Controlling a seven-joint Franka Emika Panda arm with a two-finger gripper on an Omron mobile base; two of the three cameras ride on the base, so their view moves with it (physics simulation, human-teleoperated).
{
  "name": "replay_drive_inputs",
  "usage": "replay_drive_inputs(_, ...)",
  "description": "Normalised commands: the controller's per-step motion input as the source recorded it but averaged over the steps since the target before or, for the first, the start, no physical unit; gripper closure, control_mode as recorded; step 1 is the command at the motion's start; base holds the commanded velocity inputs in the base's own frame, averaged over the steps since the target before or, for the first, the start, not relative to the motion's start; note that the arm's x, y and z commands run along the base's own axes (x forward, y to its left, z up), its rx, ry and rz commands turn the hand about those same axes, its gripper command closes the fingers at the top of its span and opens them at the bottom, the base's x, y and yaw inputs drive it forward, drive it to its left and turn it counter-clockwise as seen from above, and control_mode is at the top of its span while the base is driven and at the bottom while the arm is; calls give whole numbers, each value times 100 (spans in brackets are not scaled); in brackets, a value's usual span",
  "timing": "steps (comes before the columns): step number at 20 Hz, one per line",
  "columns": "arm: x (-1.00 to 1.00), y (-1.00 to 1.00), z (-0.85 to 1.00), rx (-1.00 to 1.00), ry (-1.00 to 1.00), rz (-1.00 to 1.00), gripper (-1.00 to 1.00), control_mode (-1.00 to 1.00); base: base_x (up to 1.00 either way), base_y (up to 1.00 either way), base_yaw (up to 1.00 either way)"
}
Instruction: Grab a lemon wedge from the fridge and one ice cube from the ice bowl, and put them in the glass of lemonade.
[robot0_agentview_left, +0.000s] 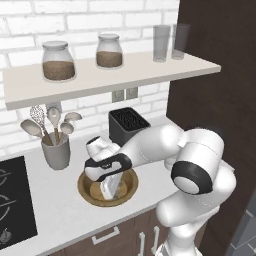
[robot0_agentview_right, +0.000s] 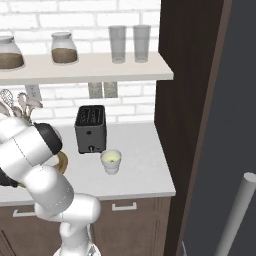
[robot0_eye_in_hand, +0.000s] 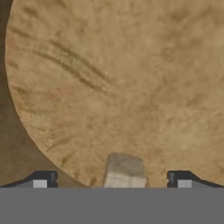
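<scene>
My gripper (robot0_agentview_left: 111, 190) reaches straight down into the ice bowl (robot0_agentview_left: 82, 190), a wide brown wooden bowl on the counter. In the hand view its wooden floor (robot0_eye_in_hand: 109, 87) lies close below, and a pale ice cube (robot0_eye_in_hand: 124, 171) rests on it between my two dark fingertips (robot0_eye_in_hand: 41, 179). The gripper (robot0_eye_in_hand: 111, 180) is open, with its tips wide apart on either side of the cube. The glass of lemonade (robot0_agentview_right: 111, 161), a short whitish cup, stands in front of the black toaster (robot0_agentview_right: 90, 128). At the right is the grey fridge (robot0_agentview_right: 215, 125). The lemon wedge is out of view.
A grey utensil holder (robot0_agentview_left: 55, 152) with spoons stands left of the bowl, with a black cooktop (robot0_agentview_left: 12, 200) beyond it. A shelf (robot0_agentview_left: 100, 80) overhead carries two jars and two tall glasses (robot0_agentview_left: 161, 42). The fridge's silver handle (robot0_agentview_right: 240, 215) juts up at lower right.
</scene>
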Motion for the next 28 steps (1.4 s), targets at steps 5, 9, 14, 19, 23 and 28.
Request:
replay_drive_inputs(5,-1,-7,-1,0,0,0,-100,-100,0,0,0)
replay_drive_inputs(9,9,-1,-3,0,0,0,-100,-100,0,0,0)
replay_drive_inputs(14,2,0,-5,0,0,0,100,-100,0,0,0)
replay_drive_inputs(19,1,0,-5,0,0,0,100,-100,0,0,0)
replay_drive_inputs(23,0,1,-8,0,0,0,100,-100,0,0,0)
replay_drive_inputs(28,3,3,-2,0,0,0,100,-100,0,0,0)
